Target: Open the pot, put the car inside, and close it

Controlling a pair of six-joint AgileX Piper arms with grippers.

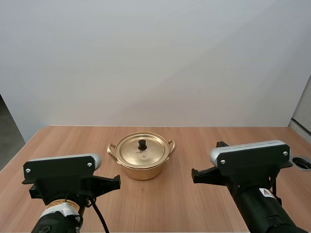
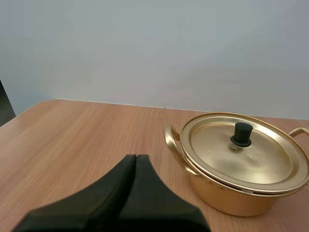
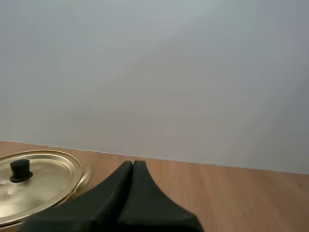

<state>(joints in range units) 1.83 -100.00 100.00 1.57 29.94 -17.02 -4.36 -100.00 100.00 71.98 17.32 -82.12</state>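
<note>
Nearest, the left hand [image 2: 136, 157] is pressed shut, its two black fingers lying together as one dark wedge with nothing between them. The right hand [image 3: 133, 163] is closed the same way and also holds nothing. Both hang well above the wooden tabletop [image 1: 204, 141], pointing forward.

Ahead of the left hand and off to its right stands the pot [image 1: 142, 170]. From the right hand it lies ahead and off to the left. It sits between the two hands and apart from both. The left hand looks somewhat the nearer.

The lid [image 1: 142, 151] sits squarely on the pot, and its black knob [image 1: 142, 144] stands upright at the centre. The pot is round, so its only long line runs through the handles [image 1: 112, 150], crosswise from one hand's side to the other's.

By count there are two hands, one pot, one lid, one knob and two handles. With the pot closed again, the job seems done.
</note>
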